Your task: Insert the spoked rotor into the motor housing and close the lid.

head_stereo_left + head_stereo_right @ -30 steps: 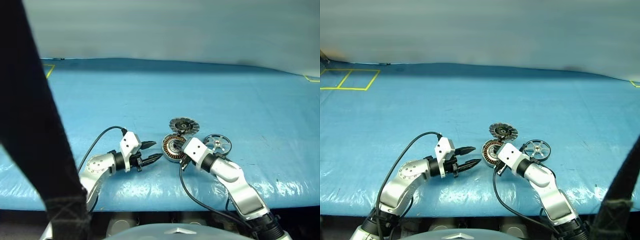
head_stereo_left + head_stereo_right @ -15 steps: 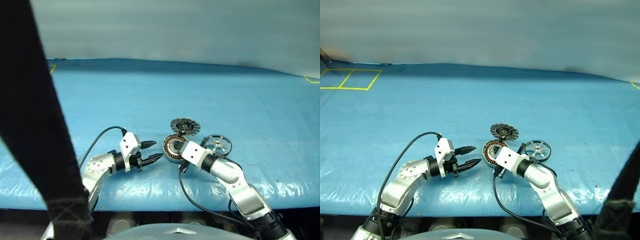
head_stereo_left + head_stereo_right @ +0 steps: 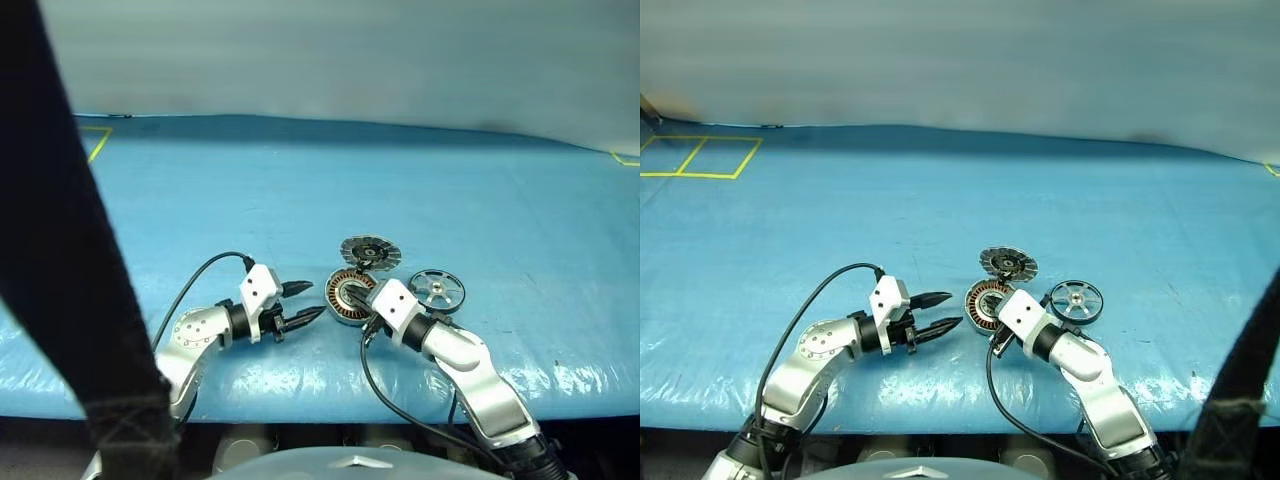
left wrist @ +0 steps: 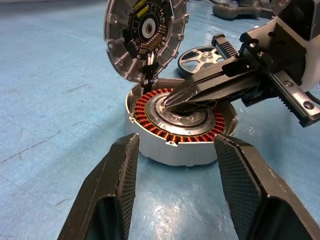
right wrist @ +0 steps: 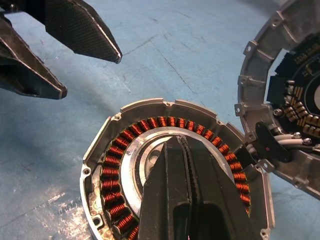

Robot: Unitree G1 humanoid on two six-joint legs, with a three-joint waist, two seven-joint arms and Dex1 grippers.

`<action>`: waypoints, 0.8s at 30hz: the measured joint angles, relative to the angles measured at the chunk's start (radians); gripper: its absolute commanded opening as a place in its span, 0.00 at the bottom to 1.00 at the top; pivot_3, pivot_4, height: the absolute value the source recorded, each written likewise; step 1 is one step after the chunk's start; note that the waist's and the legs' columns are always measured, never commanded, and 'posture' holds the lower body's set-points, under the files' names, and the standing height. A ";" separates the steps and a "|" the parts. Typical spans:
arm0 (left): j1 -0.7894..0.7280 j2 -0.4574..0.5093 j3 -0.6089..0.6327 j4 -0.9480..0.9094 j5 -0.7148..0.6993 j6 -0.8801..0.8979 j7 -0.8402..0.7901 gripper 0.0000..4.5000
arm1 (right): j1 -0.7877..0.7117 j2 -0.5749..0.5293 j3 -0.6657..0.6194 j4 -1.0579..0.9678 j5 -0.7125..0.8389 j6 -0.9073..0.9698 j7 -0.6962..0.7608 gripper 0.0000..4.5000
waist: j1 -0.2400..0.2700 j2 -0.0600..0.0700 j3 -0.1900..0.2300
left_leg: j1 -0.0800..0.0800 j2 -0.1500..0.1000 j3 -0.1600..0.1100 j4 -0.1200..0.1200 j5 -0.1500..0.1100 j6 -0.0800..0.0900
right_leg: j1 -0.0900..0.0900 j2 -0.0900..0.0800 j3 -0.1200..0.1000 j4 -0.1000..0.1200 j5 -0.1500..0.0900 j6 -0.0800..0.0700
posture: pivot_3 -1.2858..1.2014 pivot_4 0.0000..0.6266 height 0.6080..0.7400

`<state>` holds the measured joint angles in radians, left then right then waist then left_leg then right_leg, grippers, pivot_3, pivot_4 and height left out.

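Observation:
The motor housing (image 3: 343, 296) lies open on the blue table, its copper windings ringing a pale centre (image 5: 131, 165). Its lid (image 3: 370, 251) stands tilted up behind it on the hinge, inner face showing (image 4: 145, 37). The spoked rotor (image 3: 436, 289) lies flat on the table just right of the housing, apart from it (image 4: 200, 54). My right gripper (image 5: 177, 145) is shut, its tips down in the housing's centre, holding nothing. My left gripper (image 3: 312, 301) is open just left of the housing, at its height, with the jaws facing it and nothing between them.
The blue sheet over the table (image 3: 840, 210) is wrinkled, and its front edge runs just below both arms. Yellow tape marks (image 3: 700, 158) sit at the far left. A black strap (image 3: 70, 260) hangs close to the camera. Black cables trail from both wrists.
My right wrist has rolled a little while its shut tips stayed in the housing. The left gripper, housing, lid and rotor have not moved.

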<state>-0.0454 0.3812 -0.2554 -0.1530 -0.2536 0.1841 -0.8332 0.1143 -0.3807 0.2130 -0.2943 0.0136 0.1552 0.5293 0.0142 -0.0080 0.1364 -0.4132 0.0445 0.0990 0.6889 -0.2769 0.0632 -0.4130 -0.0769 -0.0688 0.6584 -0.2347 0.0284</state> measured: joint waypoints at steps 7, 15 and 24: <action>-0.004 -0.006 0.000 0.000 0.000 -0.017 -0.002 0.56 | 0.076 -0.062 -0.133 -0.189 0.153 0.101 0.035 0.01 | 0.001 0.003 0.004 | 0.000 -0.001 0.001 0.000 -0.001 0.001 | 0.000 0.002 -0.002 0.000 -0.001 0.002 | 0.52 0.24 1.00; -0.031 -0.019 -0.013 0.000 -0.001 -0.021 -0.025 0.56 | 0.086 -0.263 -0.255 -0.208 0.132 0.172 0.081 0.04 | 0.000 0.002 0.006 | 0.000 -0.001 0.001 0.000 -0.001 0.001 | 0.000 0.004 -0.001 0.000 -0.002 0.005 | 0.52 0.24 1.00; -0.047 -0.024 -0.037 -0.004 0.000 -0.023 -0.044 0.56 | -0.078 -0.472 -0.243 -0.047 0.065 0.158 0.229 0.65 | 0.002 0.001 0.007 | 0.000 -0.001 0.001 0.000 -0.001 0.001 | 0.000 0.006 0.001 -0.001 0.000 0.002 | 0.52 0.24 1.00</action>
<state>-0.0923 0.3568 -0.2926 -0.1571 -0.2540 0.1608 -0.8775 0.0365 -0.8525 -0.0298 -0.3412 0.0788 0.3133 0.7581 0.0164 -0.0069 0.1436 -0.4137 0.0434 0.1004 0.6887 -0.2776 0.0647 -0.4134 -0.0709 -0.0679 0.6579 -0.2349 0.0301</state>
